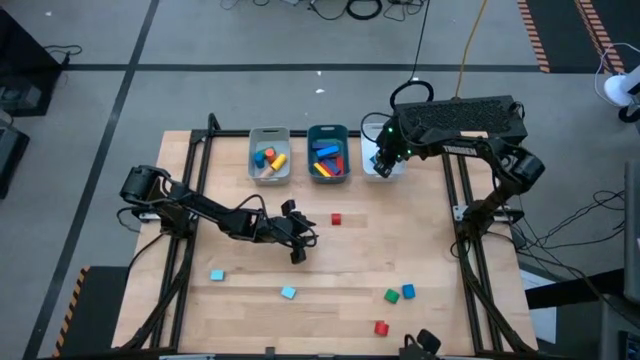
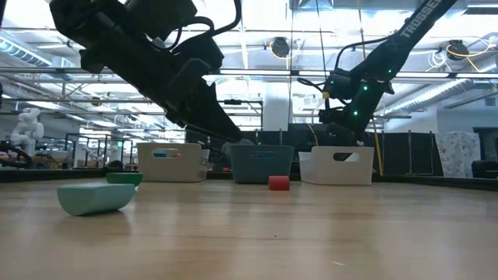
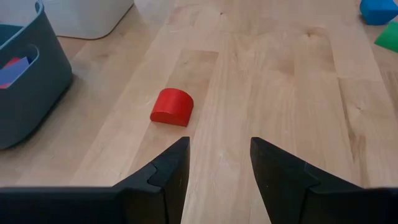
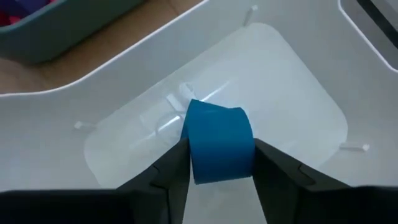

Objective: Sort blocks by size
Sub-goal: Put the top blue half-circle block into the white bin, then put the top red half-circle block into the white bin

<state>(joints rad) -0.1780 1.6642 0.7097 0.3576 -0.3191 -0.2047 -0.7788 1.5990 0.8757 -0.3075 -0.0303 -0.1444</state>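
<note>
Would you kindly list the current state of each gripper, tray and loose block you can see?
Right gripper: over white tray, blue block between its fingers.
Left gripper: open, empty, near red block.
Grey tray: holds blocks.
Teal tray: holds blocks.

- Right gripper [image 1: 383, 160] hangs over the white tray [image 1: 379, 171] at the far edge of the desk [image 1: 440, 300].
- Left gripper [image 1: 300, 240] sits low mid-desk, near a red block [image 1: 336, 219].
- Grey tray [image 1: 270, 155] and teal tray [image 1: 328, 152] both hold coloured blocks.
- Two cyan blocks [image 1: 217, 275], plus green [image 1: 391, 296], blue [image 1: 408, 292] and red [image 1: 381, 327], lie loose along the near side.
</note>
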